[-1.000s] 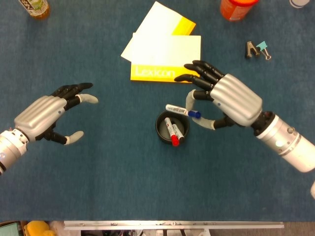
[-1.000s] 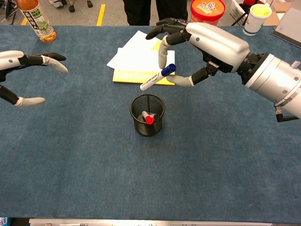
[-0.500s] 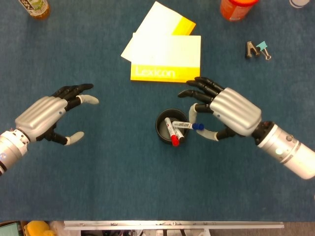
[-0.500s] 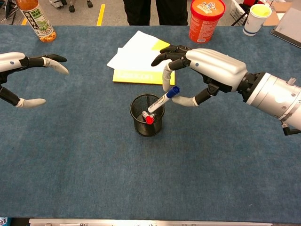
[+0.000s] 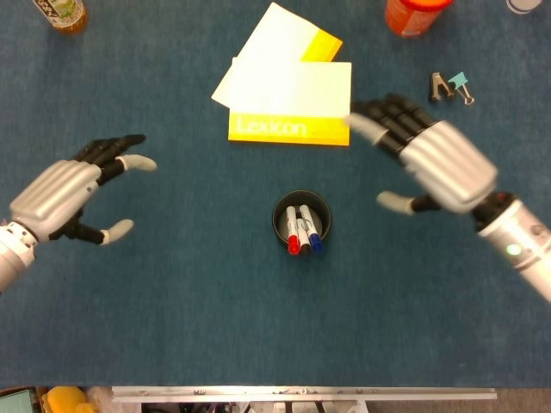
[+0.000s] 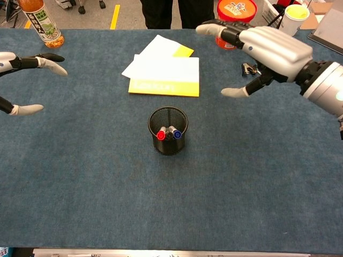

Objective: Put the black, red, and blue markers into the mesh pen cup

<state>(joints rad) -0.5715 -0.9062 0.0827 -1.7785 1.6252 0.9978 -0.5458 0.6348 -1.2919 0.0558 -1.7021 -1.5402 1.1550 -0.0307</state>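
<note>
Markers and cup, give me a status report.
Left hand open, right hand open, both apart from cup. Red, black, blue markers all in cup. Nothing in the way.

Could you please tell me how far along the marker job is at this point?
It looks finished: the red marker, black marker and blue marker all stand in the pen cup. The left robot hand and right robot hand hold nothing, and nothing appears left.

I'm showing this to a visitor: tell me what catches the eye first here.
The black mesh pen cup at the middle of the blue table, with red, black and blue marker caps showing inside. Then the two silver hands, left and right, open on either side of it, and the yellow Lexicon pad behind.
</note>
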